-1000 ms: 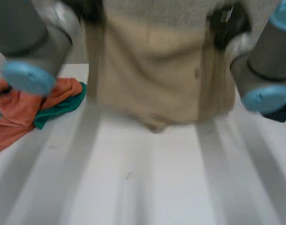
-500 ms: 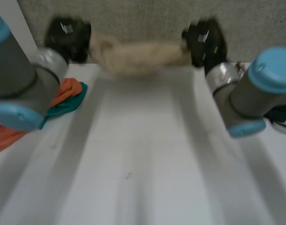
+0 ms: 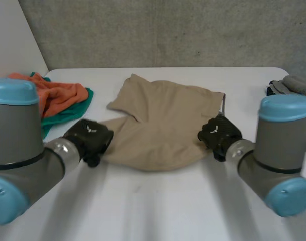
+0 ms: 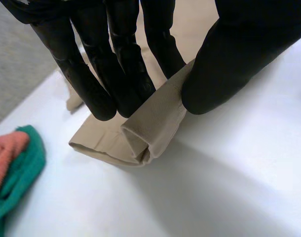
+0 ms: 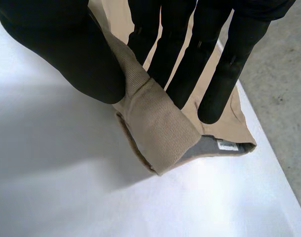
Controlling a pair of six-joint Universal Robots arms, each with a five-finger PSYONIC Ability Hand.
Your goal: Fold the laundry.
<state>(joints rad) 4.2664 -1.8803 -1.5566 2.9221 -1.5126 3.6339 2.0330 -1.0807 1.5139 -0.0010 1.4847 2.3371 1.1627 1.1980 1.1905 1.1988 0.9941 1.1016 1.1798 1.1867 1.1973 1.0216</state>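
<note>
Tan garment (image 3: 163, 123) lies mostly flat mid-table (image 3: 158, 211). Looks like shorts, not sure from this angle.

Left hand (image 3: 88, 139) pinches the near left corner, with the doubled-over hem held between thumb and straight fingers (image 4: 98, 94). Right hand (image 3: 219, 134) does the same at the near right corner, ribbed edge clamped thumb to fingers (image 5: 214, 98).

Risks:
- Both pinches sit right at the edge, so a fast lift could slip one corner and skew the fold.
- Left corner is already rolled and may set a crease.
- Orange cloth (image 3: 57, 98) and teal cloth (image 3: 67, 114) lie near the left arm. A wide sweep could drag them in.
</note>
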